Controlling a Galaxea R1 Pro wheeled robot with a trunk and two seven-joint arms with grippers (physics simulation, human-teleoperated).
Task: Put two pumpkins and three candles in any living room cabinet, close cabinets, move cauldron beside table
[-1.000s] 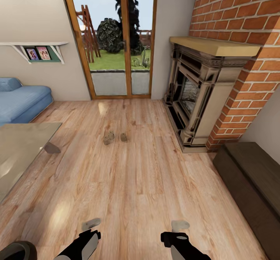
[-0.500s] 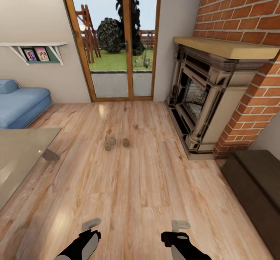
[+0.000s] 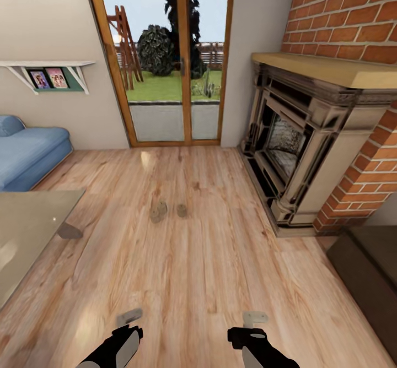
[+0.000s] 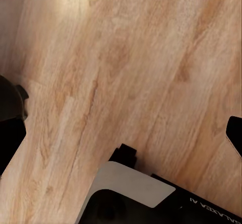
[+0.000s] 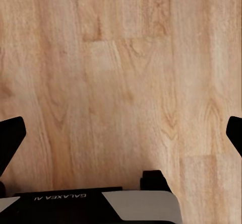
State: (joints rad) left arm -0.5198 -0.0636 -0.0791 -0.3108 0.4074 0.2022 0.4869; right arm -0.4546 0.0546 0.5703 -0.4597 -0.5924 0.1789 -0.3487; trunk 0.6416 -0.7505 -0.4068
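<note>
Left gripper (image 3: pixel 128 318) and right gripper (image 3: pixel 255 318) low over bare floor (image 3: pixel 209 269), both spread wide, empty. Three candles (image 3: pixel 165 211) clustered on floor ahead, near fireplace (image 3: pixel 298 153). Cabinet (image 3: pixel 369 263) at right, shut.

View nearer candles (image 3: pixel 165 211), shifted leftward (slightly)

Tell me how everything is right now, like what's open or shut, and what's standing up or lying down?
Candles: three, upright on the floor, two of them close together, one apart.
Cabinet: drawers look shut.
Glass doors: shut.
Fireplace: no fire burning.
Left gripper: open, holding nothing.
Right gripper: open, holding nothing.
Glass table: standing, nothing on the part shown.
</note>
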